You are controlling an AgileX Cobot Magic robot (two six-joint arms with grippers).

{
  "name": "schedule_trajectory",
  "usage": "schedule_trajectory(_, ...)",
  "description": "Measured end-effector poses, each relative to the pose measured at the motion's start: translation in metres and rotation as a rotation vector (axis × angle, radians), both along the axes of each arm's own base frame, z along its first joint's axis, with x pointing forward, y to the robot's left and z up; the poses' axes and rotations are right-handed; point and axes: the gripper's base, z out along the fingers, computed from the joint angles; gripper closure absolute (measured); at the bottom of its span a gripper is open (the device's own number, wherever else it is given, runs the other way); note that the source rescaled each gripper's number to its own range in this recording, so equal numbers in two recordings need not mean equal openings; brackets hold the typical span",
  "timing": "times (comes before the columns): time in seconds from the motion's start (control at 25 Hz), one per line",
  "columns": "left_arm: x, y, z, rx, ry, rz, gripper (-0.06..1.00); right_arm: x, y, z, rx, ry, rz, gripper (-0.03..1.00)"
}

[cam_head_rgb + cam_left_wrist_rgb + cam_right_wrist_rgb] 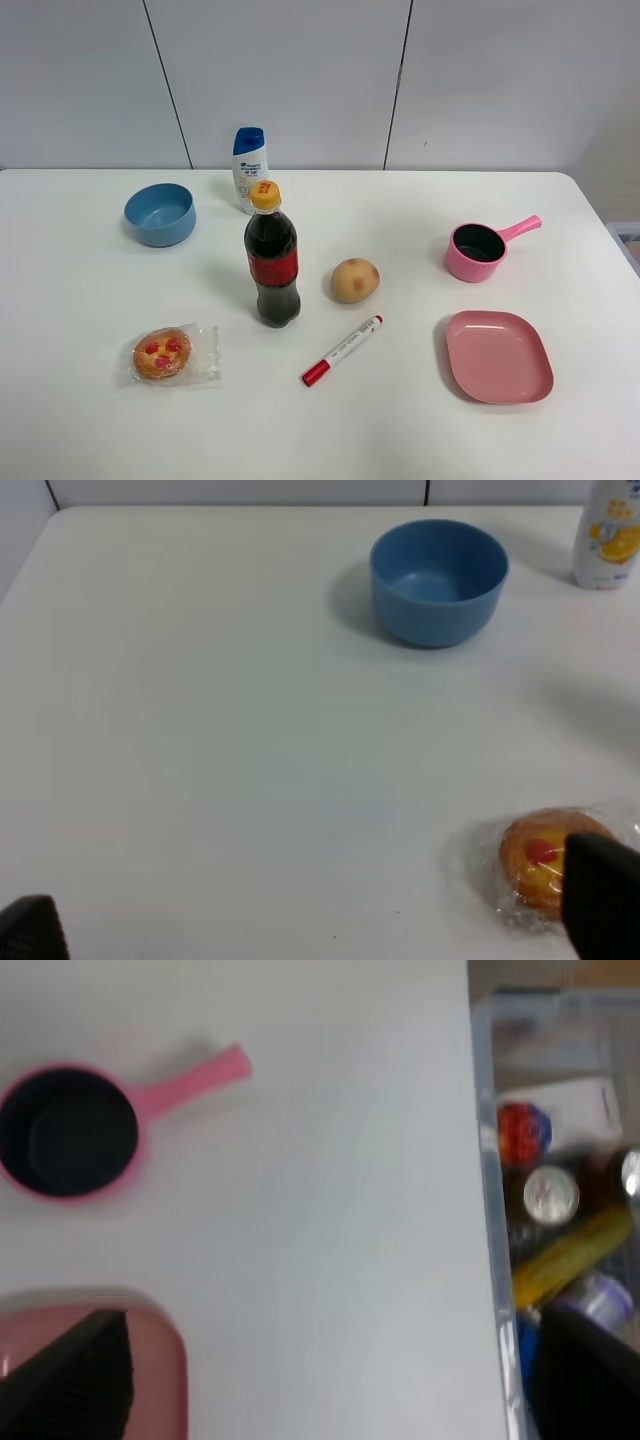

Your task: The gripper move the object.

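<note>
Two dark fingers (600, 890) of my left gripper (320, 920) stand wide apart above the white table (90, 300); my right gripper (330, 1380) also hangs open. I see the round golden-orange pastry in clear wrapper (163, 354), near the table's front left, beside one left finger.

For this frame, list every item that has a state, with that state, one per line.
wrapped pastry: sealed in clear wrapper, lying flat on the table, not held
cola bottle: upright, capped
shampoo bottle: upright, cap shut
blue bowl: upright, empty
pink saucepan: upright, empty
pink plate: flat, empty
red marker: lying down, capped
potato: resting loose
left gripper: open, holding nothing
right gripper: open, holding nothing
</note>
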Motion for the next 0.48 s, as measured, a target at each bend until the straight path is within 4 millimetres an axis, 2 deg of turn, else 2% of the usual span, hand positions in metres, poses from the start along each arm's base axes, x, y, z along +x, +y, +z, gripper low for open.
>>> schedule_trajectory(0.12,0.000,0.000,0.000,0.000,0.000,0.000,-0.06,-0.033,-0.001,-0.007,0.011,-0.002,-0.032,0.36)
schedule_trajectory(0.24,0.000,0.000,0.000,0.000,0.000,0.000,-0.06,-0.068,0.007,-0.010,0.029,-0.052,-0.033,0.36)
schedule_trajectory(0.48,0.000,0.000,0.000,0.000,0.000,0.000,-0.06,-0.138,0.024,-0.008,0.026,-0.381,-0.017,0.36)
